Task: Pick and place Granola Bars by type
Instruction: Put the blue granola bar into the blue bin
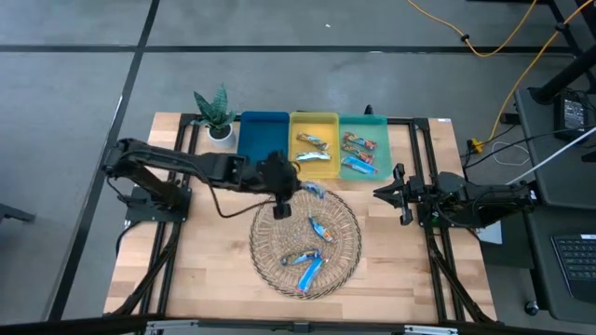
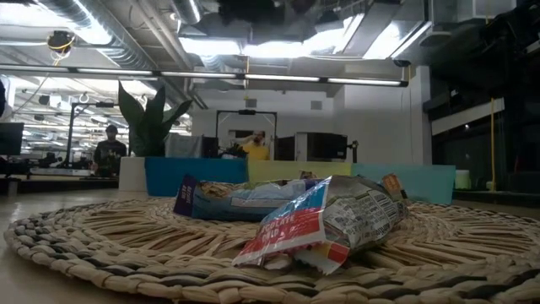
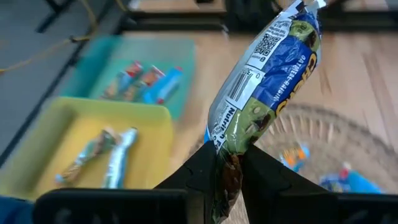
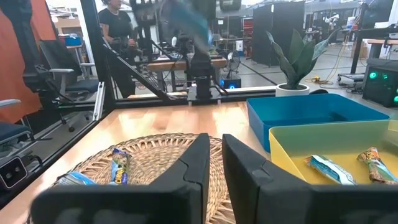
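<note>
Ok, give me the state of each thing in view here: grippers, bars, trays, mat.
left gripper: shut on a blue-green bar, lifted over the woven mat
right gripper: shut, empty, at the table's right side
blue tray: empty
yellow tray: holds two bars
green tray: holds three bars
woven mat: three bars on it

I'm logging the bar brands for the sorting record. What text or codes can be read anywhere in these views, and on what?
Held bar in the left gripper: a barcode, a QR code and print, partly readable: "Nutrition", "OATMEAL RAISIN", "CHEWY".
Front bar on the woven mat: red-and-white lettering, too crumpled to read.
Nothing else is legible.
</note>
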`<state>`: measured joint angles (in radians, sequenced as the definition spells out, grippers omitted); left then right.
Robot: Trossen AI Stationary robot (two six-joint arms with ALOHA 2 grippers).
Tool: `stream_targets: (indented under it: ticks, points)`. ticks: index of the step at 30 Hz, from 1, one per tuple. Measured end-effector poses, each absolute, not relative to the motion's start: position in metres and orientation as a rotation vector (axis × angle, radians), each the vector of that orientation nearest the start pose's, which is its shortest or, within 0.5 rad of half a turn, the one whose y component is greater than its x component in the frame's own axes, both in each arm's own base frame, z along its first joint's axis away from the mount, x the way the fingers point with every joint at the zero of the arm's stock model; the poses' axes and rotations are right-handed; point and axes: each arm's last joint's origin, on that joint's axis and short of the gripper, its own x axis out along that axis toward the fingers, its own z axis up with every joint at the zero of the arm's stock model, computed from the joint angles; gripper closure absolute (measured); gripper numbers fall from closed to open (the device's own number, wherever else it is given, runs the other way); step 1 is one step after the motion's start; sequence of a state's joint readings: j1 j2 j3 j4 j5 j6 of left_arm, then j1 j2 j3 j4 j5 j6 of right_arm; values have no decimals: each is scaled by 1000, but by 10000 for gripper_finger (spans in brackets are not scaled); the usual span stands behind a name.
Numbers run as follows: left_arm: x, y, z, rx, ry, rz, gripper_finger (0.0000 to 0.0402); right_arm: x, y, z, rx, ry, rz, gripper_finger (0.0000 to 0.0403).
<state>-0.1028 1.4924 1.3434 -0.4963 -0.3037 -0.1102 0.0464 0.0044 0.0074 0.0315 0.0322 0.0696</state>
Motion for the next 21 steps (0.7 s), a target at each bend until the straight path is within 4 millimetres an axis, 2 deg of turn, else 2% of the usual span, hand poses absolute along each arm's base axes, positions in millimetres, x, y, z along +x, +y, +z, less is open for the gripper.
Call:
stream_targets:
  ticks: [10,16,21]
  points:
    - [287,-12,375,-20,475,356,347,97,4,169,71,-34,15,354]
    - [265,5,388,-53,467,418,347,97,4,169,71,-34,15,354]
    - [249,25,390,-18,518,483,347,97,4,169,71,-34,15,354]
